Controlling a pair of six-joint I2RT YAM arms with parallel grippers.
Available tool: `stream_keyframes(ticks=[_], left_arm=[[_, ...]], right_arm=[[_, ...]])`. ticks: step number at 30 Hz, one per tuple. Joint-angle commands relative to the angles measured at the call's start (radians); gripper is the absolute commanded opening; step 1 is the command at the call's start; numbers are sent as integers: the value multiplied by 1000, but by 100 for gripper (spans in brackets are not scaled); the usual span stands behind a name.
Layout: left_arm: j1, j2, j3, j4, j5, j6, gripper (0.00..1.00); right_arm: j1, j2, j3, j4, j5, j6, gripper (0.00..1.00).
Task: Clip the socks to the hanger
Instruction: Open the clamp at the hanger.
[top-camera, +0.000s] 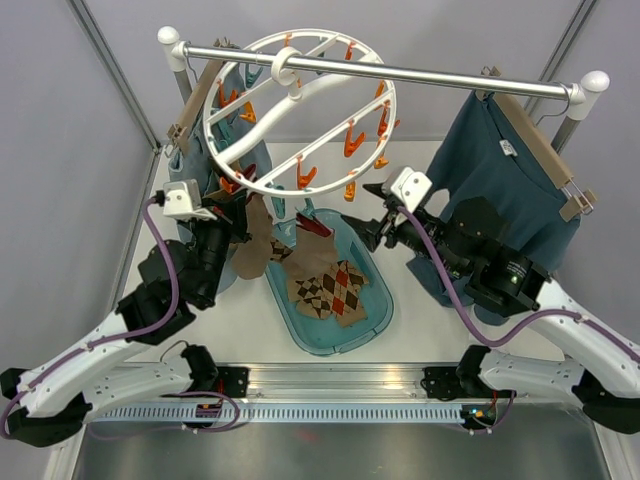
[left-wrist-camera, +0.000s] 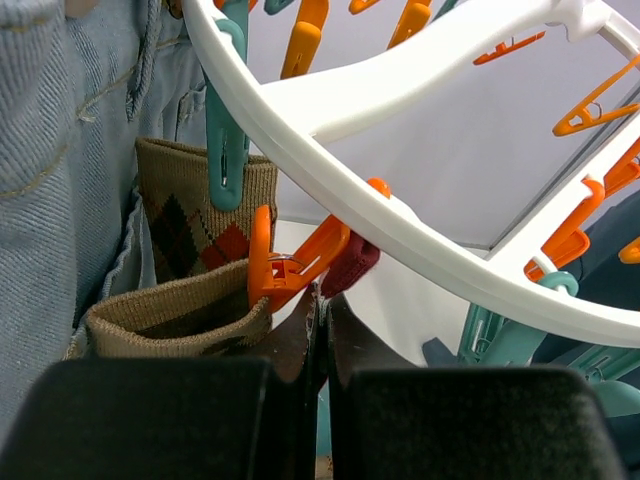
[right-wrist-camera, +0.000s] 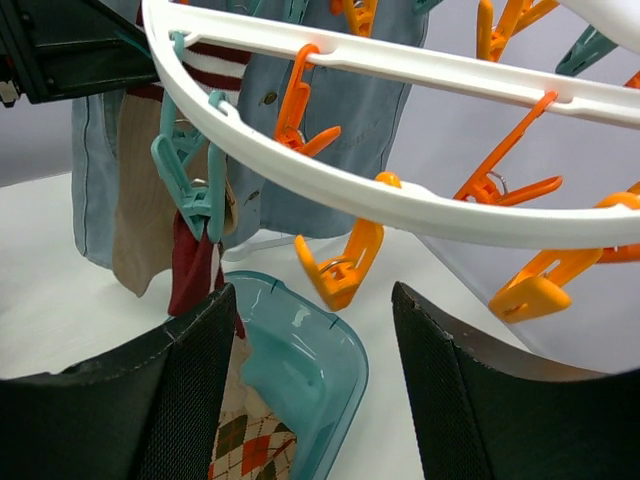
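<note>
Grey panel walls close in a white table (top-camera: 250, 330), and a metal rail (top-camera: 450, 77) with white end caps runs across the back. From the rail hang three things. One is the round white hanger (left-wrist-camera: 400, 225), ringed with orange and teal clothespins too overlapped to count. On two wooden hangers (top-camera: 535, 140) hang the blue jeans (left-wrist-camera: 50, 200) on the left and the teal sweater (top-camera: 500, 170) on the right. One teal basin (right-wrist-camera: 310, 350) sits on the table under the ring, holding a heap of argyle socks (top-camera: 335, 285) whose number I cannot tell. At least two more socks hang at the ring's left side; one of them, the clipped sock (left-wrist-camera: 200, 210), is pinned by a teal clothespin (left-wrist-camera: 225, 150) over the basin.

Two arms reach in. The left gripper (left-wrist-camera: 322, 345) is clenched, its fingers pressed together on a fold of dark brown sock fabric (left-wrist-camera: 300, 340). An orange clothespin (left-wrist-camera: 290, 265) on the ring sits just above the fingertips, touching that fabric. The right gripper (right-wrist-camera: 312, 295) is spread wide and holds nothing. It sits below the ring's rim, above the basin and apart from the socks.
</note>
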Motion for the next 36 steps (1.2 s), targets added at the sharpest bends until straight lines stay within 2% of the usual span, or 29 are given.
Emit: stream_keyframes(ticks=[1, 15, 23, 29, 36], left_arm=[[6, -7, 42, 44, -31, 53, 2], [9, 13, 61, 44, -14, 86, 2], [12, 12, 65, 43, -6, 92, 2], [13, 1, 63, 44, -6, 92, 2], [13, -8, 58, 38, -6, 89, 2]], right_arm=[[-30, 23, 58, 37, -75, -20, 70], [-151, 78, 76, 114, -239, -3, 67], [-173, 87, 59, 175, -336, 26, 65], [-176, 78, 17, 261, -389, 67, 57], [-176, 80, -28, 342, -414, 123, 39]])
